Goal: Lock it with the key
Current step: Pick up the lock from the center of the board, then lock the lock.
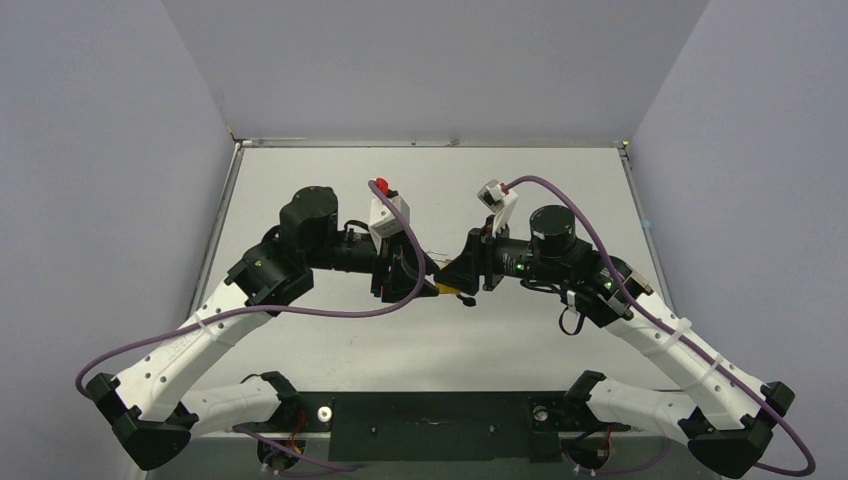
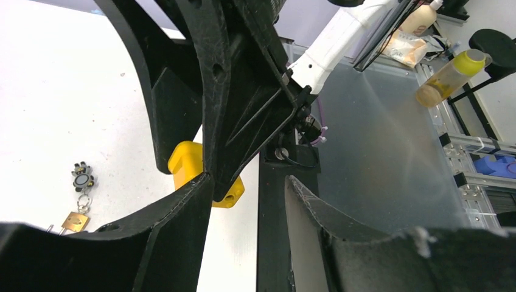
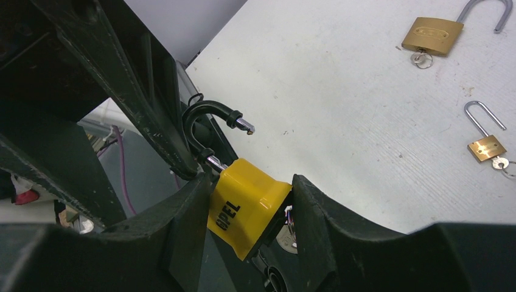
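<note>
Between lilac walls (image 1: 430, 60), seemingly speckled table (image 1: 430, 345)

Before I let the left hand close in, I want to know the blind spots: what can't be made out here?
- Keyway of the yellow padlock, right wrist view: buried between the fingers of the right hand.
- Same padlock, top view: only a yellow sliver shows where the hands meet.
- small brass padlock, left wrist view: lower part hidden behind a finger of the left hand.
</note>
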